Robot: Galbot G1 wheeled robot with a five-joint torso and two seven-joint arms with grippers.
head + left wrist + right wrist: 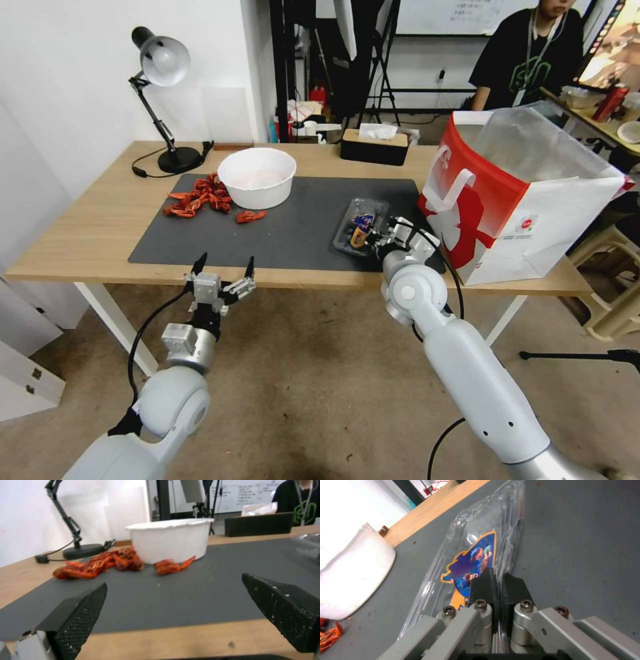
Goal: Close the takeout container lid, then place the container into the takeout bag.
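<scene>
pinching a clear plastic edge of the takeout container on the grey mat, at the near right of the wooden table.

largest first: takeout bag, red and white with white flat handles, upright with its mouth open and silvery lining showing, just beside the container on the robot's right. white bowl well apart to the left, red crayfish scattered at its foot. black tissue box behind, desk lamp at the far left corner.

right gripper: fingers nearly closed, only a thin sheet of plastic between them, apparently the rim of the lid, though whether lid or base cannot be told for sure. left gripper: spread wide, holding nothing, hovering at the near table edge, idle.

step in hand, judged: closing the lid. best done by swinging the pinched edge over in an arc about the hinge, not dragging it sideways; thin plastic likely to flex or slip, so light steady grip, then pressing down until the rims meet.

container appearance: small, transparent, rounded rectangular, glossy and creased; blue cartoon sticker edged in orange on the lid; contents not clearly made out.
</scene>
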